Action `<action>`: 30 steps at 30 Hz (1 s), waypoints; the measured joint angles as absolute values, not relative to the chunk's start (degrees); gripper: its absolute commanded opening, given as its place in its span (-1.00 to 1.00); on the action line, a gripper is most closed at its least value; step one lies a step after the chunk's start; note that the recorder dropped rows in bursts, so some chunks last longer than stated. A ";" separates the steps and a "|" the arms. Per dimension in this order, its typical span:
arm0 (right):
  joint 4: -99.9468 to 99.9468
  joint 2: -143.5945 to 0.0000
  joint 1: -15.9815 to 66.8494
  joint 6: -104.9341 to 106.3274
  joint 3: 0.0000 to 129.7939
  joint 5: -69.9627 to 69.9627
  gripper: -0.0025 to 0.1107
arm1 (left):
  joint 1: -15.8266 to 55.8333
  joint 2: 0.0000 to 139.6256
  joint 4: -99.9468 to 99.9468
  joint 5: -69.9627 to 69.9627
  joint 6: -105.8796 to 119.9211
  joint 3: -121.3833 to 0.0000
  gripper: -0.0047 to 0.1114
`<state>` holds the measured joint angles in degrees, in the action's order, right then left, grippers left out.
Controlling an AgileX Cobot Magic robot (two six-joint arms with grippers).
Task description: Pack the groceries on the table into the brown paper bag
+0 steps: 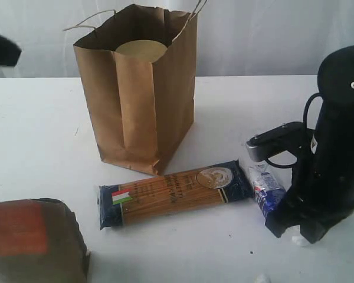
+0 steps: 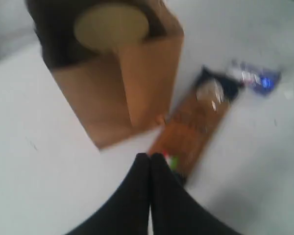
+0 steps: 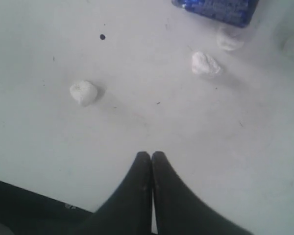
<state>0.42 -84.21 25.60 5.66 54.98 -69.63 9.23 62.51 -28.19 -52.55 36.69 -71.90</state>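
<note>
Since the left pincer [image 2: 150, 157] and right pincer [image 3: 151, 155] are both shut and empty, we note: spaghetti packet [image 1: 174, 193] lies flat on the counter [image 1: 41, 130] before the brown paper bag [image 1: 135, 100], long axis crosswise, seal end toward the nearer right pincer. Glossy cellophane, stiff strands; the kraft bag stands upright and open.

Noted brown paper bag [image 1: 135, 100] standing upright, mouth open, on white table [image 1: 35, 141]; tan lid [image 1: 140, 49] showing inside. Found blue-ended spaghetti packet [image 1: 174, 193] lying flat just before bag, small blue-white carton [image 1: 266, 190] beside its right end, orange-labelled brown pouch [image 1: 35, 242] well apart at left.
</note>
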 measured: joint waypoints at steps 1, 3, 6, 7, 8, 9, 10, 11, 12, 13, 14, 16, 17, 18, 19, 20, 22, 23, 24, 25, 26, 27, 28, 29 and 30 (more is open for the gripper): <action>0.42 -84.21 25.60 5.66 54.72 -69.63 -0.96 | 9.23 64.76 -25.21 -58.39 35.59 -74.05 -0.92; 0.42 -84.21 25.60 5.66 54.27 -69.77 -0.96 | 9.23 67.92 -18.07 -64.79 32.43 -77.84 -0.92; 0.42 -84.21 25.60 5.66 54.14 -69.77 -0.96 | 9.23 69.50 -11.00 -64.88 27.33 -79.06 -0.92; 0.42 -84.21 25.60 5.66 54.14 -69.77 -0.96 | 9.23 69.55 -9.86 -64.88 26.32 -79.06 -0.92; 0.42 -84.21 25.60 5.66 54.14 -69.64 -0.96 | 9.23 69.55 -9.46 -64.88 25.72 -78.73 -0.92; 0.54 -84.21 25.60 5.66 54.14 -69.40 -0.96 | 9.23 69.43 -9.58 -64.88 25.30 -78.34 -0.89; 0.54 -84.21 25.60 5.66 54.14 -69.10 -0.96 | 9.23 69.19 -10.25 -64.88 25.30 -77.66 -0.83; 0.54 -84.21 25.60 5.66 54.14 -68.68 -0.96 | 9.23 68.92 -11.33 -64.88 25.57 -76.76 -0.75; 0.54 -84.21 25.60 5.66 54.14 -68.42 -0.96 | 9.23 68.65 -12.53 -64.88 26.50 -75.87 -0.63; 0.64 -84.21 25.60 5.66 54.14 -67.98 -0.96 | 9.23 68.15 -14.16 -64.88 28.63 -74.48 -0.51; 0.64 -84.21 25.60 5.66 54.14 -67.83 -0.96 | 9.23 67.48 -15.90 -64.88 31.75 -72.74 -0.40; 0.64 -84.21 25.60 5.66 54.14 -67.72 -0.96 | 9.65 65.70 -18.02 -64.78 38.24 -68.68 -0.12; 0.64 -84.21 25.60 5.66 54.14 -67.72 -0.96 | 10.07 64.60 -18.36 -64.78 41.27 -66.54 0.00; 0.64 -84.21 25.60 5.66 54.14 -67.69 -0.96 | 10.40 63.48 -18.36 -64.78 43.68 -64.33 0.09; 0.64 -84.21 25.60 5.66 54.14 -67.58 -0.96 | 10.75 62.60 -18.25 -64.78 45.65 -62.59 0.17; 0.64 -84.21 25.60 5.73 54.14 -67.45 -0.96 | 11.17 61.58 -17.62 -64.78 47.51 -60.42 0.22; 0.64 -84.21 25.60 5.73 54.14 -66.99 -0.96 | 11.84 60.25 -16.34 -64.68 51.03 -56.88 0.24; 0.64 -84.21 25.60 5.73 54.14 -66.65 -0.96 | 12.21 59.85 -15.75 -64.67 53.02 -55.07 0.24; 0.64 -84.21 25.60 5.73 54.14 -66.03 -0.96 | 12.35 59.73 -15.49 -64.67 54.96 -53.43 0.24; 0.64 -84.21 25.60 5.73 54.14 -65.43 -0.96 | 12.47 59.63 -15.34 -64.67 56.41 -51.94 0.24; 0.64 -84.21 25.60 5.73 54.14 -64.81 -0.96 | 12.50 59.63 -15.25 -64.67 57.95 -50.69 0.24; 0.64 -84.21 25.60 5.73 54.14 -64.10 -0.96 | 12.60 59.63 -15.25 -64.67 59.13 -49.64 0.24; 0.64 -84.28 25.60 5.73 54.14 -63.39 -0.96 | 12.60 59.63 -15.12 -64.67 59.94 -48.90 0.24; 0.64 -84.28 25.60 5.73 54.14 -62.65 -0.96 | 12.60 59.63 -15.12 -64.57 60.65 -48.03 0.24; 0.64 -84.28 25.60 5.73 54.14 -61.90 -0.96 | 12.60 59.63 -15.12 -64.40 61.09 -47.26 0.24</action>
